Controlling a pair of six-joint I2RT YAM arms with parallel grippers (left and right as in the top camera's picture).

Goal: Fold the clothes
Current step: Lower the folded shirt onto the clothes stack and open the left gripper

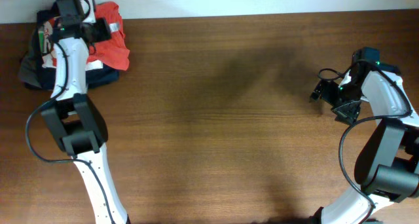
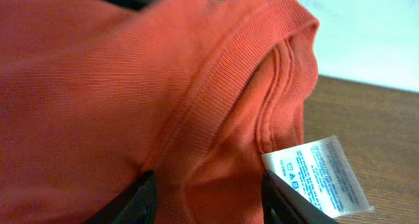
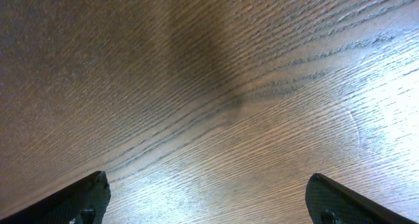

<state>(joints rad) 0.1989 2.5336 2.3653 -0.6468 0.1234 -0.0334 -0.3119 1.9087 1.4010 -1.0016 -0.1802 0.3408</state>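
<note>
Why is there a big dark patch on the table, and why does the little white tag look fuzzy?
Overhead: the dark patch is a soft shadow on the table. Right wrist: a dark band too, with bright shine lower right. Left wrist: the tag on the shirt is very near the camera, so its print blurs.

Overhead shot was evenly lit and sharp, just a big soft shadow smudge across the upper middle of the table (image 1: 262, 67) and a bright washed-out strip along the top edge. Left wrist cam was jammed right up against the T-shirt (image 2: 98, 86), so the weave looked soft, the top edge smeared, the label (image 2: 321, 175) print fuzzy, and the upper right corner blew out pale. Right wrist view had a dark shadow band dropping from top centre and whitish sheen over the lower right wood grain.
</note>
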